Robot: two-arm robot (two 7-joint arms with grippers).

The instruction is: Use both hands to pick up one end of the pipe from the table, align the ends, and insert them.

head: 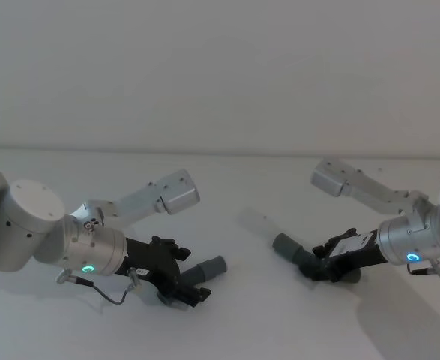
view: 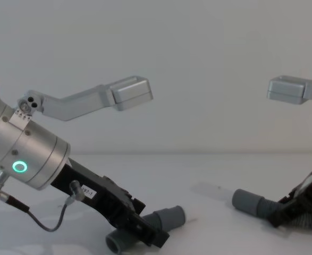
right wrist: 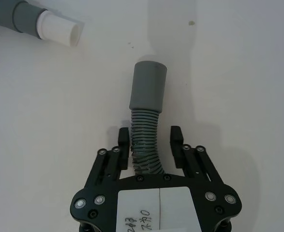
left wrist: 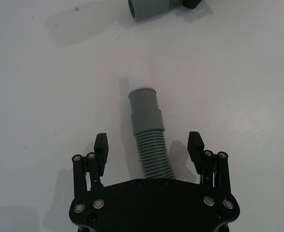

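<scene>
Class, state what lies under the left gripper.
The pipe's ribbed hose runs between the left gripper's open fingers, cuff pointing outward; the stretch beneath its black body is covered.

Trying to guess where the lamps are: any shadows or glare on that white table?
Head view: soft-edged shadows on the table under the left gripper and right gripper, both low over it, broadest beneath the right wrist; no glare. Left wrist view: faint shadow beside the far cuff. Chest view: even light, only faint shadow.
</scene>
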